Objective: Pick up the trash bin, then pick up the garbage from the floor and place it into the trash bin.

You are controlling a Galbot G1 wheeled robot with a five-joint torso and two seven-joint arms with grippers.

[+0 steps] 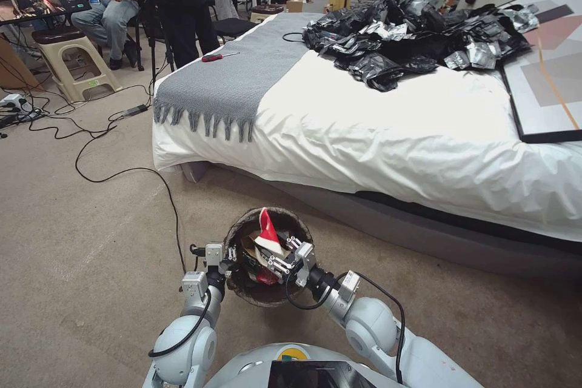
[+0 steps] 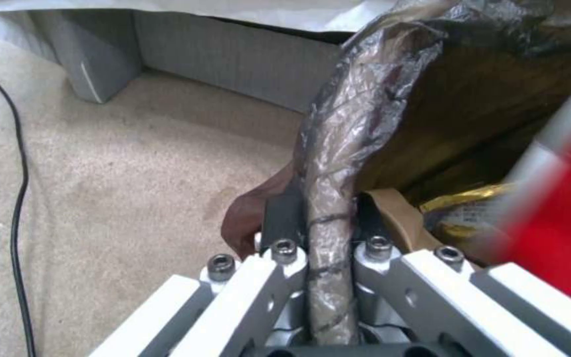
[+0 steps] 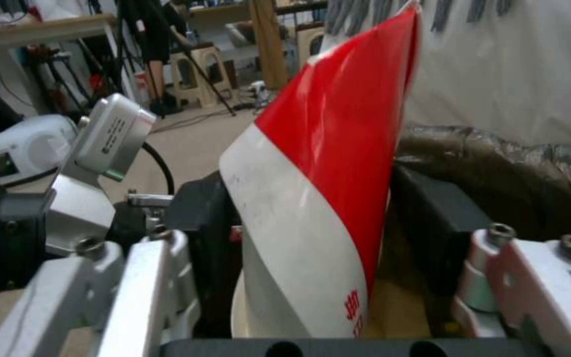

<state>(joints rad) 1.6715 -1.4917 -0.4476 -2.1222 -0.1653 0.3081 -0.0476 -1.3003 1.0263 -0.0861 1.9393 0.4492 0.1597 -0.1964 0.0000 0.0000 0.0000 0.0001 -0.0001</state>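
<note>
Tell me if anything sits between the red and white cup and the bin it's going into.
Nothing visible does. The right pincer is opening around the red-and-white paper cup directly over the open mouth of the trash bin, above wrappers already inside. The left pincer is clamped on the bin's lined rim, off to one side.

A red-and-white paper cup (image 1: 267, 235) is between the right pincer's fingers, over the trash bin (image 1: 267, 297) with its brown-black liner.
</note>
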